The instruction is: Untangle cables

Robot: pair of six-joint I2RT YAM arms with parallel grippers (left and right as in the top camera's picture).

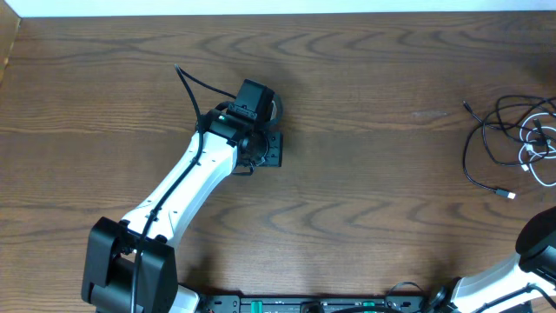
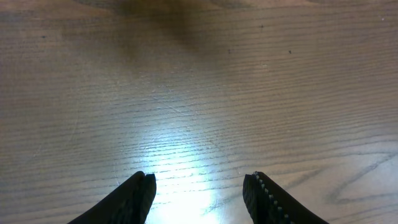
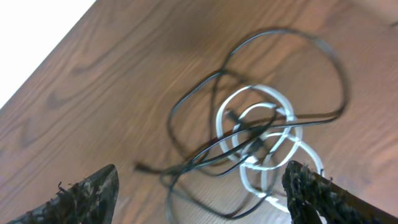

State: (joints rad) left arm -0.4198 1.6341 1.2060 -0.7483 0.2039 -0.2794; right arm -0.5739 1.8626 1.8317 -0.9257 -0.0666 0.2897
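Observation:
A black cable point(image 1: 474, 143) and a white cable point(image 1: 532, 153) lie looped together at the table's right edge. In the right wrist view the black cable point(image 3: 186, 102) loops over and through the white coils point(image 3: 273, 158). My right gripper point(image 3: 202, 180) is open and hangs above this tangle, holding nothing; only part of its arm shows in the overhead view. My left gripper point(image 1: 269, 154) is open and empty over bare wood left of the table's middle, far from the cables. The left wrist view shows its open fingers point(image 2: 199, 186) above bare wood.
The brown wooden table point(image 1: 365, 174) has a white wall along its far edge. A cardboard edge point(image 1: 7, 52) shows at the far left. A black cord point(image 1: 187, 83) trails from the left arm.

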